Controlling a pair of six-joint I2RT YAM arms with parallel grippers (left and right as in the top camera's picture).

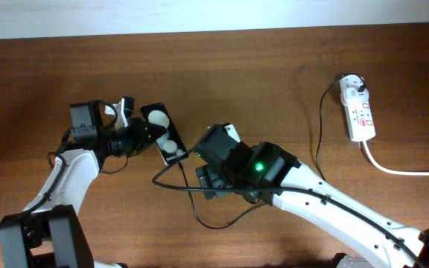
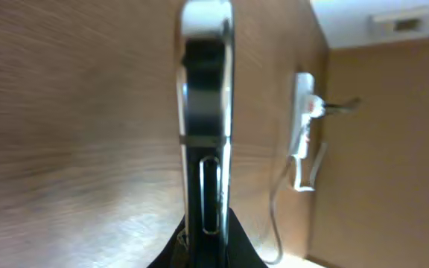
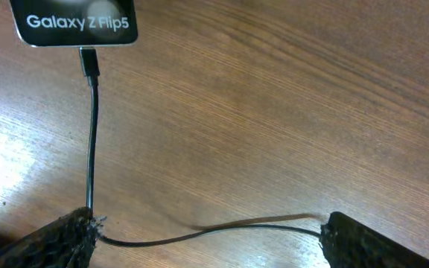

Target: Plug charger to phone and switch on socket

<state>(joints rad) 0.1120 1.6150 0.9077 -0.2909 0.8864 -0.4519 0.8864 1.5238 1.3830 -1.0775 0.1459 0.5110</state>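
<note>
- Two hands share the plugging step. The left hand (image 1: 141,134) is clamped on the phone (image 1: 162,135) at its near edge, and the rest of the black slab reaches out ahead of its fingers.
- Right hand (image 3: 211,242) stands wide with nothing in its grip. The charger (image 3: 91,141) cable crosses loose between its two fingers and runs straight ahead of it to the phone's lower edge.
- Connector (image 3: 88,61) sits in the port under the white lettering and looks seated, so the first half of the task appears done.
- Socket (image 1: 360,112) lies on the worktop (image 1: 274,67) well apart from both hands, behind the right hand and off to its side. The white plug adapter (image 1: 354,87) is in its far end. Whether its red switches are on is too small to tell.
- Next move, as judged here: the left hand needs to set the phone down and let go. After that the right hand needs to lift clear of the cable without snagging it and travel back to the socket. There it must narrow its fingers and press the switch beside the adapter.
</note>
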